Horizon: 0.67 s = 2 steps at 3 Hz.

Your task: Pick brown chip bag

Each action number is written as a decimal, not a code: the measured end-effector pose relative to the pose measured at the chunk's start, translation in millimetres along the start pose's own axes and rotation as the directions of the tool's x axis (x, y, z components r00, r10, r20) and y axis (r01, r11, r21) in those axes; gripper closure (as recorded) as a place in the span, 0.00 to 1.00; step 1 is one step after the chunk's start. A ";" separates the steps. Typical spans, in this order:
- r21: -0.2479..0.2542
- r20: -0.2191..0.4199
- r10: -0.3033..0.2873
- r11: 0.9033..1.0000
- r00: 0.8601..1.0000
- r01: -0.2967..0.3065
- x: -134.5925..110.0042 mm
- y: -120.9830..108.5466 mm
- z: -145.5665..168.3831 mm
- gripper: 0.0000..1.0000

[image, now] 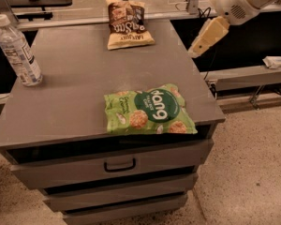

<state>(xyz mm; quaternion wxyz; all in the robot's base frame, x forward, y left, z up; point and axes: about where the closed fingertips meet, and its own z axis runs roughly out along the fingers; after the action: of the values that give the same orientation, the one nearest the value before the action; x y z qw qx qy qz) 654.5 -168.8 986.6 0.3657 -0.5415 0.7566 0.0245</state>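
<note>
Green sits nearest you: the "dang" bag (149, 110) lies flat at the grey cabinet's (75, 102) front edge. A water bottle (18, 50) stands upright at the left. Your gripper (207, 37) hangs beyond the right edge, carrying nothing — open or closed, you cannot tell. The brown chip bag (127, 22) lies at the far edge, well apart from it — its white lettering is unreadable.
</note>
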 end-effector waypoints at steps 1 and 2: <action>0.019 0.095 0.055 0.998 0.994 -0.057 -32.9 -19.5 36.3 0.00; 0.029 0.230 0.140 0.988 0.963 -0.151 -75.9 -56.4 88.2 0.00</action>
<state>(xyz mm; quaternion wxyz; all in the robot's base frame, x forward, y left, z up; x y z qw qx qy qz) 759.3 -93.0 986.3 0.4595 -0.4695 0.7479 0.0953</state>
